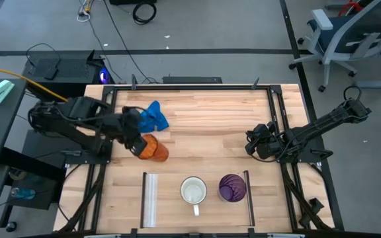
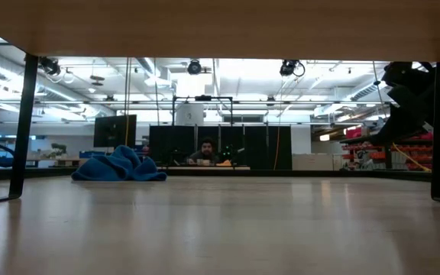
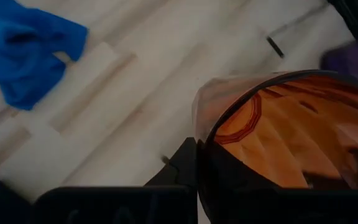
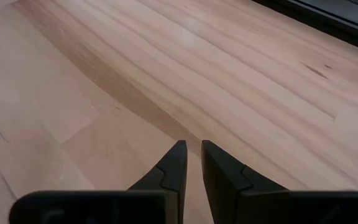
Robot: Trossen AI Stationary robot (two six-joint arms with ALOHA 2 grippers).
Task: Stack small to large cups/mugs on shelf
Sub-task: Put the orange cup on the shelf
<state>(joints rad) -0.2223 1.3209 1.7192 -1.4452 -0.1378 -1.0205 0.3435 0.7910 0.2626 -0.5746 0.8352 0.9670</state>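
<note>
The small orange translucent cup (image 1: 155, 149) is in my left gripper (image 1: 141, 144), left of the table's middle, just near of the blue cloth (image 1: 154, 117). It does not show on the table top in the low view. The white handled mug (image 1: 194, 191) and the purple tumbler (image 1: 232, 188) stand side by side on the light-wood shelf (image 1: 170, 211), between its silver rail (image 1: 150, 198) and its thin dark rail (image 1: 249, 195). My right gripper (image 1: 253, 142) is slightly open and empty above the table's right part. My left gripper holds the orange cup by its wall at the rim (image 3: 205, 134). One finger (image 3: 184, 163) lies outside the wall and the other seems to be inside, behind the translucent wall. The cup's mouth faces the wrist and its bottom (image 3: 238, 118) points away.
The blue cloth (image 2: 121, 164) lies crumpled on the table's far left part. The shelf panel's underside (image 2: 220, 23) spans the top of the low view on dark legs (image 2: 26, 122). Bare wood lies under my right gripper (image 4: 191, 149). A person (image 2: 205, 149) sits far behind the table.
</note>
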